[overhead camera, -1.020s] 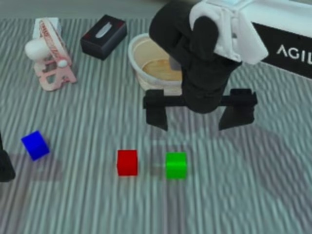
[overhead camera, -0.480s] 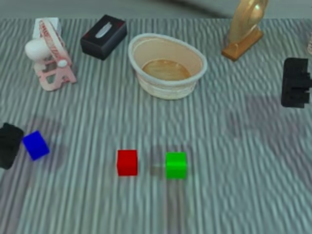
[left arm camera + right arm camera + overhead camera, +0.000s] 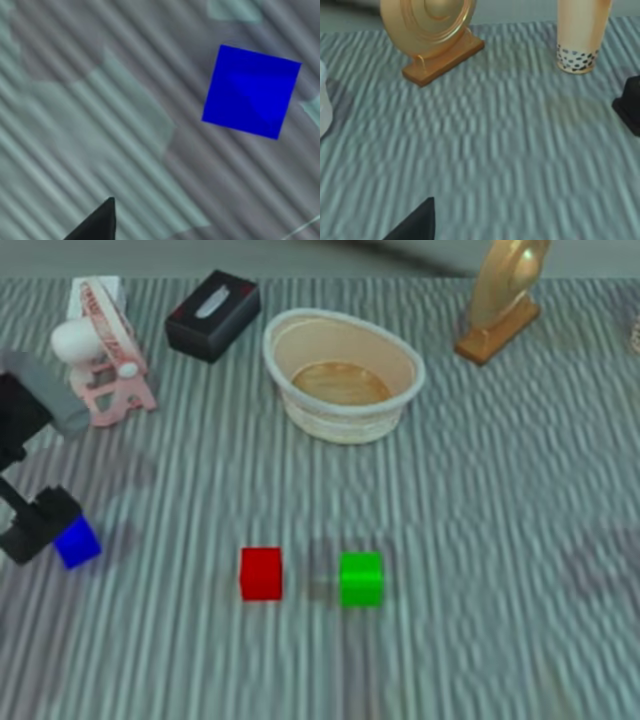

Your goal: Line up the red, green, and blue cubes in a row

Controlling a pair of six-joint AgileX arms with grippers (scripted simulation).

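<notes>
Top view, left gripper (image 3: 38, 525): at the table's left edge, dark and partly cut off by the frame; it overlaps the upper left corner of the blue cube. Whether its fingers are apart or together I cannot tell.
Top view, blue cube (image 3: 77, 542): far left, turned at an angle, well apart from the other two cubes.
Top view, red cube (image 3: 261, 573): near the middle of the table, square to the frame.
Top view, green cube (image 3: 361, 579): near the red cube on its right, level with it, with a gap between them.
Top view, right arm: out of sight here.
Top view, far side: a pink and white fan (image 3: 100, 350) at the left, a black box (image 3: 212, 314) beside it, a pale oval basket (image 3: 343, 373) in the middle, a golden ornament on a wooden base (image 3: 503, 302) to the right, its top cut off.
Top view, surface: a table (image 3: 480, 570) covered in grey-green ribbed stripes, with soft shadow patches.

Left wrist view, blue cube (image 3: 251, 91): seen from straight above on the striped cover, untouched.
Left wrist view, gripper: only one dark tip at the frame edge; state not readable.

Right wrist view, objects: the golden ornament (image 3: 433, 35) and a tan cup with a dotted base (image 3: 580, 35), both cut off at the top.
Right wrist view, gripper: one dark tip only; open or closed, I cannot tell.
Right wrist view, edge: a dark shape (image 3: 631, 106), mostly cropped, unidentifiable.
</notes>
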